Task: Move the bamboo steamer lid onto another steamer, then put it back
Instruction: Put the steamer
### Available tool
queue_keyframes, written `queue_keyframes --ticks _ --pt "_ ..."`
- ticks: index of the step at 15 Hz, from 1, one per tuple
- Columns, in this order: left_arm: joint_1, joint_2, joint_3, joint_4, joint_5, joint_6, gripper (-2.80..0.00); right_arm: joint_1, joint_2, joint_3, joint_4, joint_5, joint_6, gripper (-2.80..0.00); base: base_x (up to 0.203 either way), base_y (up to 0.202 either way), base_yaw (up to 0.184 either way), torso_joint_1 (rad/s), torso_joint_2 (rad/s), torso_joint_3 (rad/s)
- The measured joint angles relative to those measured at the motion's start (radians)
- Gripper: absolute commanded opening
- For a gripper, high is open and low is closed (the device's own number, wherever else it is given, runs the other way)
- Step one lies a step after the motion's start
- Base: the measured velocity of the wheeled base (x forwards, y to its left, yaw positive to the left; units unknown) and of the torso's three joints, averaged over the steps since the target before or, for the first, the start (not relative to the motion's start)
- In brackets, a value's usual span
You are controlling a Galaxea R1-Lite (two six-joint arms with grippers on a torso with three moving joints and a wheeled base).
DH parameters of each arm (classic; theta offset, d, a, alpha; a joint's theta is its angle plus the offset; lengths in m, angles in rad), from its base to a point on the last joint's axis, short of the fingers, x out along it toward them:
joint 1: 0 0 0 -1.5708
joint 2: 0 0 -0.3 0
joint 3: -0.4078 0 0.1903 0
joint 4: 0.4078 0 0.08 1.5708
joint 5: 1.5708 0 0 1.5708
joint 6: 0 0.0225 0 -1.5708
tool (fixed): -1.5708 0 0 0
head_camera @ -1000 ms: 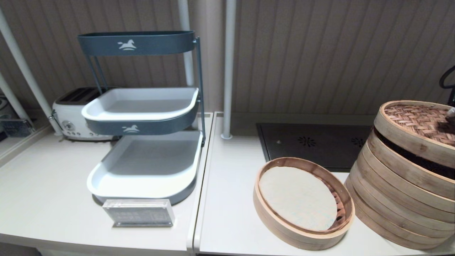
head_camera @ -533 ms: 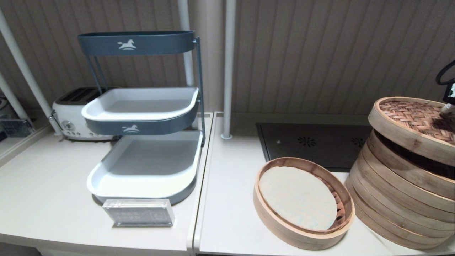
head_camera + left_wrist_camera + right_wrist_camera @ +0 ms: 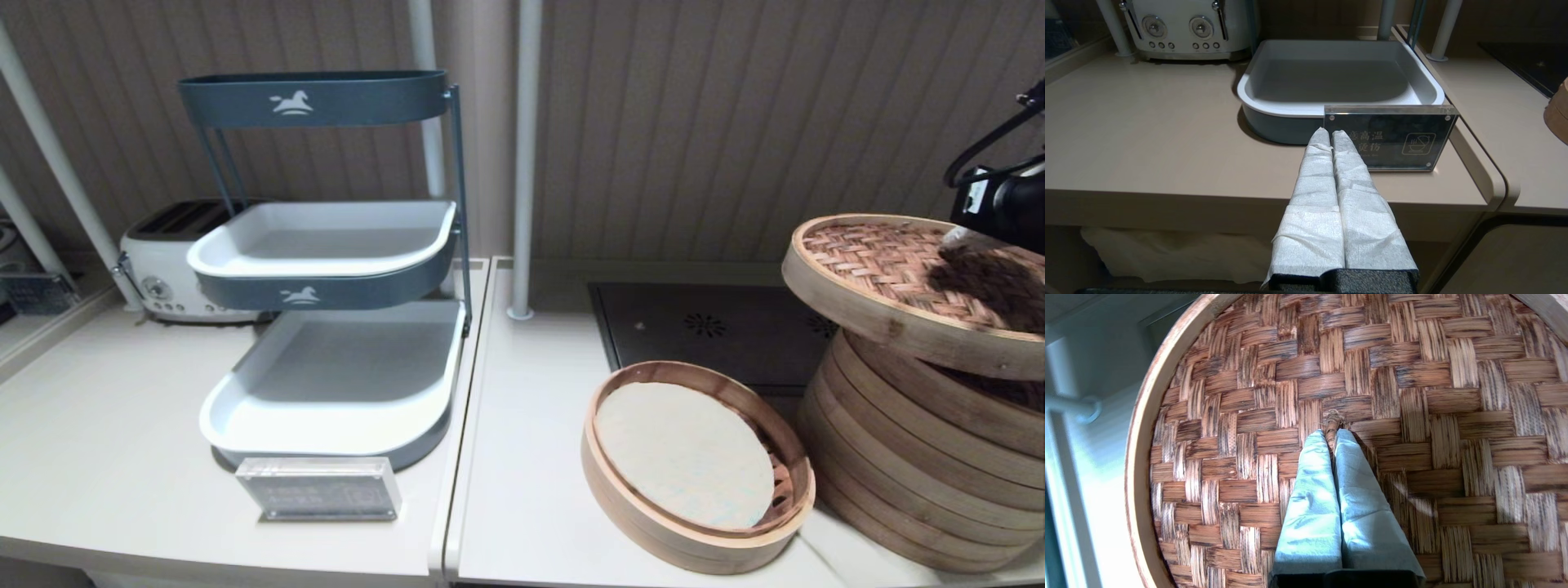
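The right end effector (image 3: 1332, 435) pinches the small centre loop (image 3: 1333, 418) of the lid (image 3: 890, 282) between its two cloth-wrapped fingers (image 3: 1312, 490), pressed together on the loop. The lid hangs tilted beneath the end effector, clear of the tall stack (image 3: 914, 457) of bamboo rings directly below it; its lower edge dips toward the left of the head view, and a dark gap shows between lid and stack. A small dark smudge marks the pale rim on the side facing the camera. From the wrist camera the reddish-brown weave fills nearly the whole view, the pale rim curving round one side.

Below and to the left of the right end effector, a low single-ring steamer (image 3: 698, 469) with a pale round liner sits on the tabletop (image 3: 522, 490), just beside the foot of the stack. A dark cooktop panel (image 3: 710, 331) lies behind it.

The left end effector (image 3: 1331, 134) hovers off the near edge of the tabletop, its wrapped fingers (image 3: 1314, 179) closed together on nothing. Just ahead of it stands a clear acrylic sign (image 3: 1390, 139), with the bottom tray of a grey tiered rack (image 3: 1339, 85) behind that and a white toaster (image 3: 1180, 28) farther back against the wall
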Motion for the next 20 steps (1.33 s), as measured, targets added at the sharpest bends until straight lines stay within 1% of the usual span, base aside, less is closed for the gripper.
queue_keyframes --ticks 1,5,9,14,16,20 --pt "0.000 0.000 0.000 0.001 0.000 0.000 -2.80 0.034 -0.002 0.005 -0.001 -0.016 0.006 -2.80 0.000 0.000 0.000 0.000 0.00 0.000" --pt "0.000 0.000 0.000 0.000 0.000 0.000 -2.80 0.202 -0.002 0.022 -0.006 -0.125 0.031 -2.80 0.000 0.000 0.000 0.000 0.00 0.000" --pt "0.000 0.000 0.000 0.000 0.000 0.000 -2.80 0.340 0.000 0.023 -0.007 -0.158 0.066 -2.80 0.000 0.000 0.000 0.000 0.00 0.000" --pt "0.000 0.000 0.000 0.000 0.000 0.000 -2.80 0.458 0.010 0.056 -0.012 -0.188 0.096 -2.80 0.000 0.000 0.000 0.000 0.00 0.000" --pt "0.000 0.000 0.000 0.000 0.000 0.000 -2.80 0.494 0.028 0.067 -0.036 -0.195 0.122 -2.80 0.000 0.000 0.000 0.000 0.00 0.000" --pt "0.000 0.000 0.000 0.000 0.000 0.000 -2.80 0.550 0.072 0.075 -0.041 -0.197 0.126 -2.80 0.000 0.000 0.000 0.000 0.00 0.000"
